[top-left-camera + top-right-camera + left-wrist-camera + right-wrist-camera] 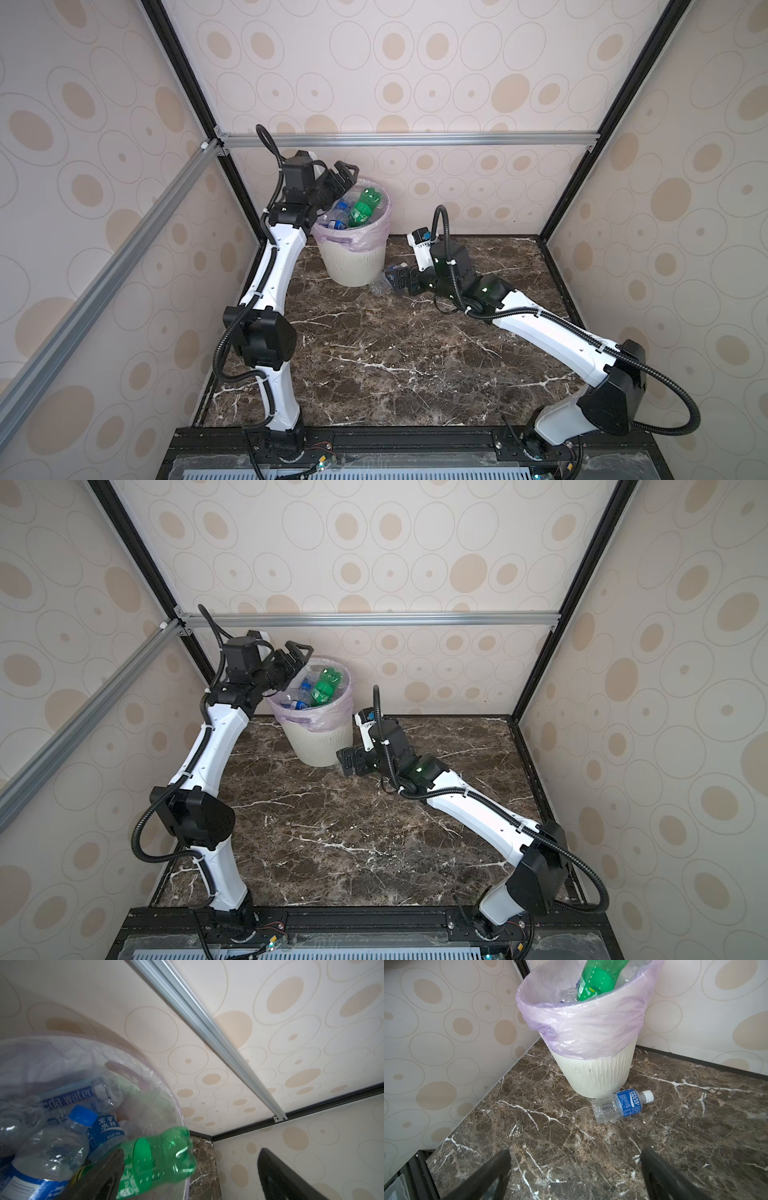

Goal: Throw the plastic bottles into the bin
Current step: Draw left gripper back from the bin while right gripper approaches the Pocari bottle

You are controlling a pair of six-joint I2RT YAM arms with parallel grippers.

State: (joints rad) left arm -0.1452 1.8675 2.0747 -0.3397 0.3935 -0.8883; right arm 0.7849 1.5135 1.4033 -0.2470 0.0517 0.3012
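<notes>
Two grippers, both mine, each with its fingers spread wide and nothing pinched.

My left gripper (pixel 343 176) is raised at the rim of the bin (pixel 353 259). It is on the bin's left side in both top views and tilted toward the bin's mouth. The bin is a round white ribbed basket, lined with a pale purple bag (pixel 581 1026) that folds down over its upper half. It stands at the back of the dark marble table (pixel 395 357), near the back wall (pixel 457 174).

The bin is filled almost to the brim with bottles (pixel 52 1147). Most are clear with blue labels, and one has a blue cap. On top of the heap lies a green bottle (pixel 362 206), slanted, with its base end poking up over the rim. In my left wrist view, that green bottle lies just beside one of my spread fingers (pixel 104 1176). I cannot tell whether that finger touches it. The other finger is well apart from it.

My right gripper (pixel 395 283) is well above the table, to the right of the bin in both top views, pointing toward the bin's foot. One clear bottle (pixel 618 1105) with a blue label and a white cap lies on its side on the table, just beside the foot of the bin. It is ahead of my open right fingers, not between them.
</notes>
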